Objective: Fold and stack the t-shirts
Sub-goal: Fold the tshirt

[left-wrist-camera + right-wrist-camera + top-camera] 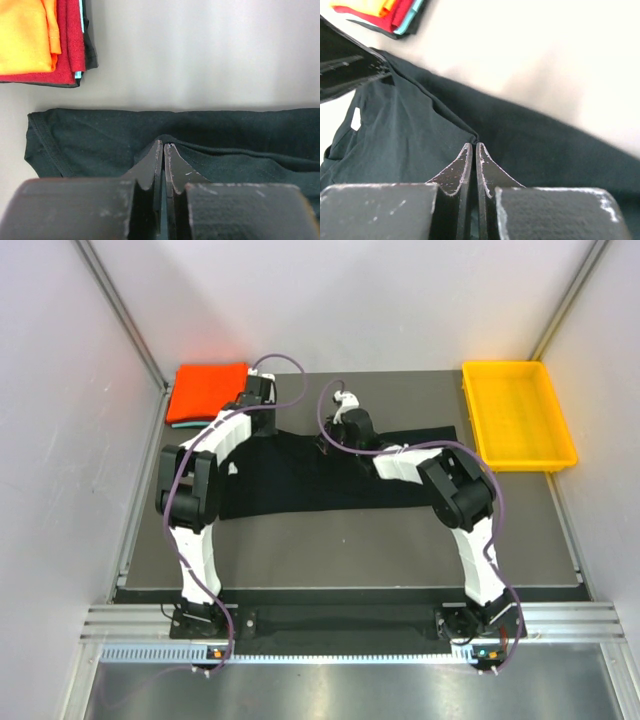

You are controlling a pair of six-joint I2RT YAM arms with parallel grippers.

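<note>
Worktop (350, 540) contents, listed left to right.

1. Folded stack of t-shirts (207, 390). Far left corner. An orange-red shirt lies on top with a teal edge showing beneath it. The left wrist view also shows a darker red layer and a dark bottom layer. The stack sits apart from the spread shirt, with bare worktop between them.

2. Left fingers (160, 150). Pressed together, with only a hairline gap. They pinch a raised ridge of black cloth just inside the shirt's far hem, near its left sleeve.

3. Black t-shirt (300, 480). Spread flat across the middle of the worktop, long side running left to right. The white neck label (233, 468) shows toward its left end.

4. Right fingers (469, 152). Closed tip to tip and nipping a crease of the same black cloth, further right along the far portion of the shirt.

5. Yellow plastic tray (515, 410). Far right corner. It is shallow and rectangular, with a ribbed floor (partly overhanging the worktop's right edge), and sits clear of the shirt.
</note>
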